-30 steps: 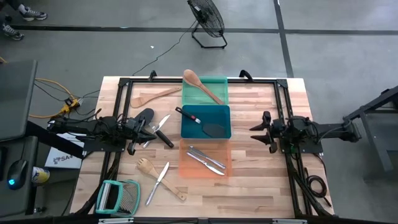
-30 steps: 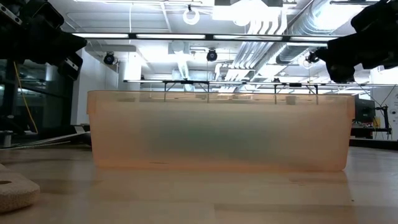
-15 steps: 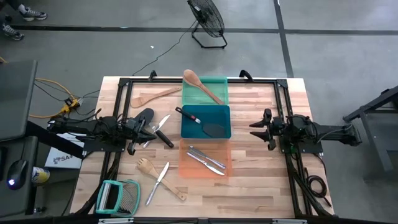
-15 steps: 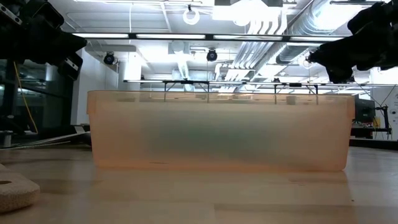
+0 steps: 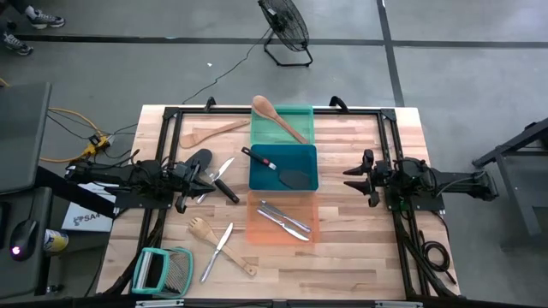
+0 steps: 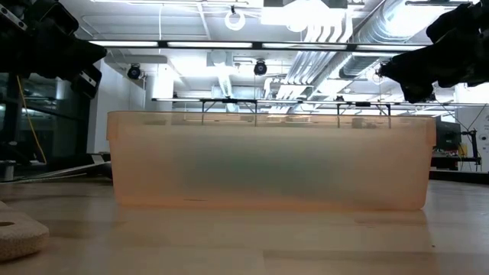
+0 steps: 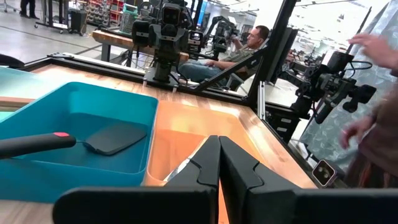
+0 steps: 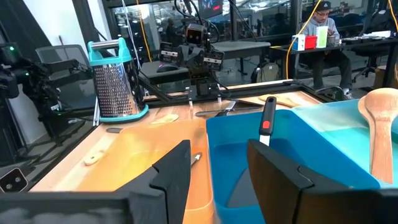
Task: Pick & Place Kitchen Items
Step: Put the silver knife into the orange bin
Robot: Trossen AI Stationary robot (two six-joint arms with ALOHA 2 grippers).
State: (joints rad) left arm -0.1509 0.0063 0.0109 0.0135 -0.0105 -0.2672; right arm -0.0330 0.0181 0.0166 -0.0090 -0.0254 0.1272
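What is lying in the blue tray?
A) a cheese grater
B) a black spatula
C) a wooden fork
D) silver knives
B: the high view shows a black spatula lying across the blue tray, with its flat blade inside and its handle poking out over the edge.

- A grey concrete floor [image 5: 454, 51] with dark seam lines surrounds the wooden desk [image 5: 351, 248].
- A black fan [image 5: 287, 30] stands on the floor beyond the desk's far edge.
- Cables [image 5: 86, 145] trail across the floor at the left.
- Bright strip lights [image 6: 145, 43] and pale ducts [image 6: 374, 38] run along the ceiling.
- Seated people [image 8: 320, 31] work at benches [image 7: 118, 40] farther off.
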